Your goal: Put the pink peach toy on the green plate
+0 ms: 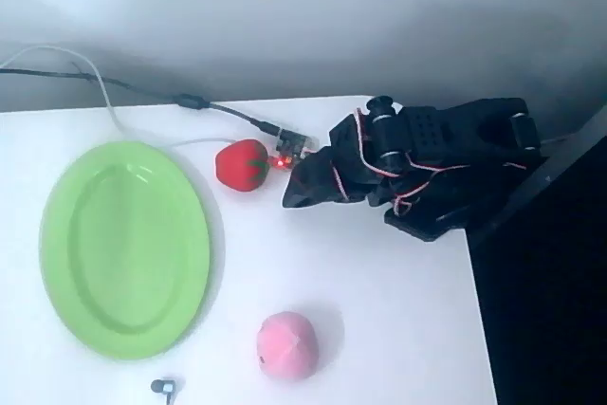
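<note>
In the overhead view, the black jaws (pixel 296 194) are seen folded near the surface's (pixel 379 310) far edge; their opening cannot be told, and nothing is held. The pink peach toy (pixel 286 345) lies well below them, the green plate (pixel 124 248) well left. Judged: reaching not begun; descent onto the peach is needed.
</note>
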Tool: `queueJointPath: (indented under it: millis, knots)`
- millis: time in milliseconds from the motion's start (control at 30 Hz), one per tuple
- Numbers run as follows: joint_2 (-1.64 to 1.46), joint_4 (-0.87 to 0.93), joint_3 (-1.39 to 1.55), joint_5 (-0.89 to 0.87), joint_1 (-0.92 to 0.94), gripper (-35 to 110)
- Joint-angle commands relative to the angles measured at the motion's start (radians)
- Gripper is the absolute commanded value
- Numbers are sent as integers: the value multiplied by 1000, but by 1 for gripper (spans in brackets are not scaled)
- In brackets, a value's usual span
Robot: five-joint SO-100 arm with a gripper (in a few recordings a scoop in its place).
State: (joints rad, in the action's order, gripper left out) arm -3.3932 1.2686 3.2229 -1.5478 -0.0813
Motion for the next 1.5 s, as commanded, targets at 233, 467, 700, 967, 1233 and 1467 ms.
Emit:
queueJointPath:
  millis: [233,467,700,967,1233,1467]
  knots:
    - [-23,23,52,25,-202,0]
    - [0,18,5,35,-207,0]
    - [336,-9,-328,44,-262,0]
    - [790,-23,-847,-34,-491,0]
    - [1161,-118,-1192,-87,-712,0]
    - [1416,-155,-1399,-212,-845,0]
